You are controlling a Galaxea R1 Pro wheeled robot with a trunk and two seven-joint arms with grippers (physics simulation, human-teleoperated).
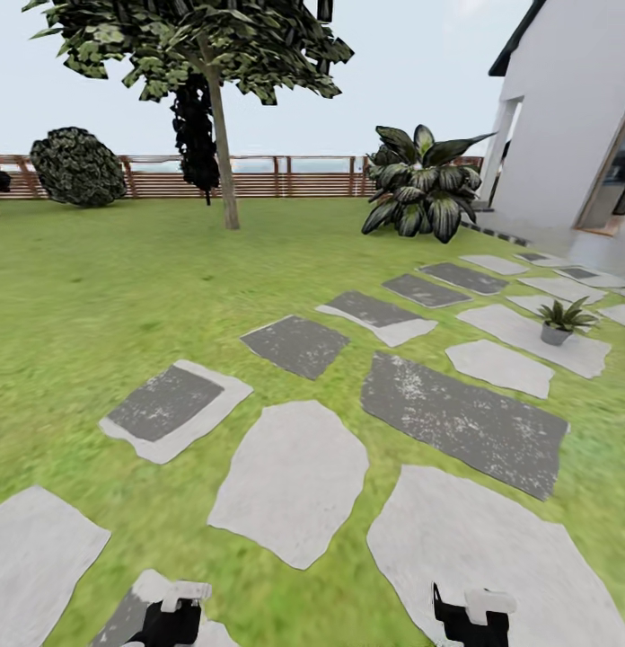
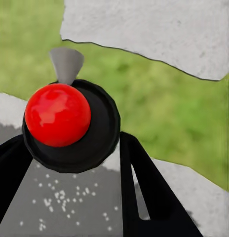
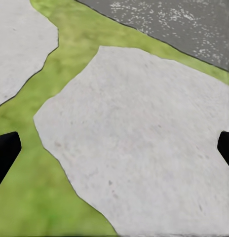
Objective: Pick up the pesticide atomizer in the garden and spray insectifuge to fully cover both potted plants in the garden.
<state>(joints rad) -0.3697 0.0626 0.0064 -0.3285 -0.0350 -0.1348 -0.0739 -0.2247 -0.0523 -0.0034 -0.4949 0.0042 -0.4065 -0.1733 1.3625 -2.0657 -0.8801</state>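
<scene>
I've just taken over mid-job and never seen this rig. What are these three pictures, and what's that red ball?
It is a simulated wheeled robot with two arms. The big picture looks down from its head over a lawn with grey slabs; both pincers peek in at the bottom, left pincer and right pincer. One potted plant stands on a slab at the right. The other two pictures come from cameras near each pincer. The left pincer is shut on the atomizer, whose top is the red ball. The right pincer is open over a slab, holding nothing.
</scene>
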